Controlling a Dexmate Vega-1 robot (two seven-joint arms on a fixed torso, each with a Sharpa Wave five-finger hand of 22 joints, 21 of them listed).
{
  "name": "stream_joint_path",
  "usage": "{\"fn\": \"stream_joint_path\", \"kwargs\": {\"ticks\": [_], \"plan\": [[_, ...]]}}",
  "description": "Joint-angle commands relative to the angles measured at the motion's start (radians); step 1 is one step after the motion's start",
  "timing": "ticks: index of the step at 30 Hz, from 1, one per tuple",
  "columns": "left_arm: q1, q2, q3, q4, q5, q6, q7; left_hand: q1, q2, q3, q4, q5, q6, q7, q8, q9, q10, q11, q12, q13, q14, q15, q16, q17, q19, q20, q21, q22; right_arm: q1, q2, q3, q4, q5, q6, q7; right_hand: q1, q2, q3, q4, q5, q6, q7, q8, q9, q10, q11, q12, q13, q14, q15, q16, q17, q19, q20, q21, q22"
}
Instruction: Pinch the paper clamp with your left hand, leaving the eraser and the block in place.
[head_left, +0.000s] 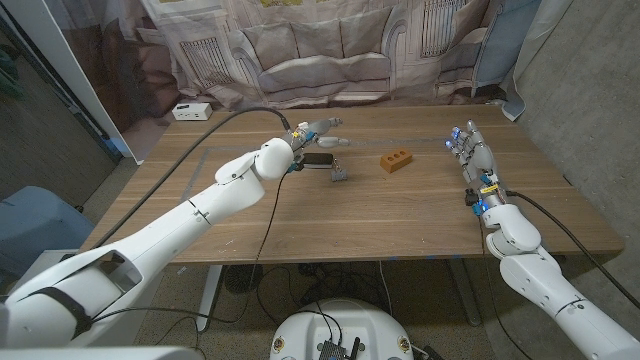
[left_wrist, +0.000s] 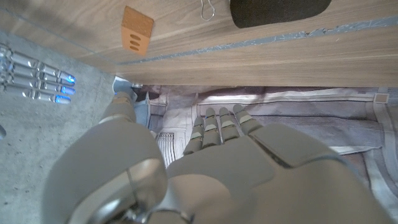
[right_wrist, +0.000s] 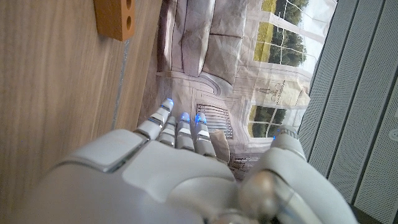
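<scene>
Step in hand, by my read: approach — left hand (head_left: 318, 133) is out over the middle part of the table (head_left: 330, 225), w/ nothing in it and fingers apart, reaching past the goods. No grasp yet.

Where the goods are: the paper clamp (head_left: 340, 172) sits on the wood just in front of the left hand, near the middle of the table, a small dark body w/ wire handles. Left wrist view shows its wire loop (left_wrist: 207, 9) at the table edge of that pic, next to a dark flat shape. The eraser (head_left: 317, 158) — the black flat slab — lies just beside the clamp, close under the left hand's fingers. The orange block (head_left: 397, 161) w/ holes sits apart from both, toward the robot's right; also seen in left wrist view (left_wrist: 136, 29) and right wrist view (right_wrist: 117, 18).

Right hand (head_left: 474, 157) stands on its edge at the right side, fingers straight and released, holding nothing, well apart from the block.

Next move, as I judge it: hand looks to have its fingers beyond the clamp, so it needs to come back toward the robot & lower, thumb and 1 finger either side of the clamp. Tight bit is the eraser — it's just beside the clamp, so the fingers want to drop in from the clamp's free side to avoid nudging it. Block is far enough off to be low risk.
</scene>
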Motion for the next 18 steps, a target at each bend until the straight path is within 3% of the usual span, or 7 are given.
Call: {"fn": "stream_joint_path", "kwargs": {"ticks": [1,10,18], "plan": [[0.066,-0.008,-0.052,-0.017,-0.093,-0.034,0.158,-0.012,-0.003,0.003,0.000,0.003,0.023,0.032,0.010,0.000,0.024,-0.006,0.010,-0.001,0.021,-0.005,0.011,0.001,0.028,0.001,0.011,0.002,0.044,-0.011,-0.018,0.082,0.003,0.035,0.069,-0.006,-0.002,-0.006,0.001,0.000,0.011,0.000,0.003,0.003,0.005,-0.001,0.002,0.003,0.010,0.003,0.007,0.005,0.007,0.001,0.003,0.002],[0.143,0.066,-0.135,-0.078,-0.179,-0.146,0.195,-0.025,-0.008,-0.002,0.000,0.003,0.053,0.028,0.013,-0.001,0.049,-0.001,0.017,-0.003,0.046,-0.012,0.015,0.001,0.053,0.005,0.014,0.002,0.038,-0.003,-0.023,0.057,0.033,0.027,0.073,-0.008,-0.002,-0.007,0.003,0.000,0.015,0.002,0.003,0.003,0.007,-0.001,0.001,0.002,0.015,0.001,0.008,0.005,0.018,0.002,0.006,0.002],[0.205,0.103,-0.220,-0.034,-0.320,-0.320,0.186,-0.033,-0.006,-0.003,0.002,0.003,0.068,0.029,0.015,-0.001,0.054,0.005,0.018,-0.004,0.051,-0.009,0.014,0.001,0.061,0.013,0.013,0.002,0.045,0.029,-0.045,0.049,-0.022,0.053,0.023,-0.012,-0.005,-0.010,0.003,0.001,0.015,0.000,0.002,0.003,0.008,-0.005,0.001,0.002,0.024,0.000,0.011,0.005,0.034,0.001,0.011,0.002]]}}
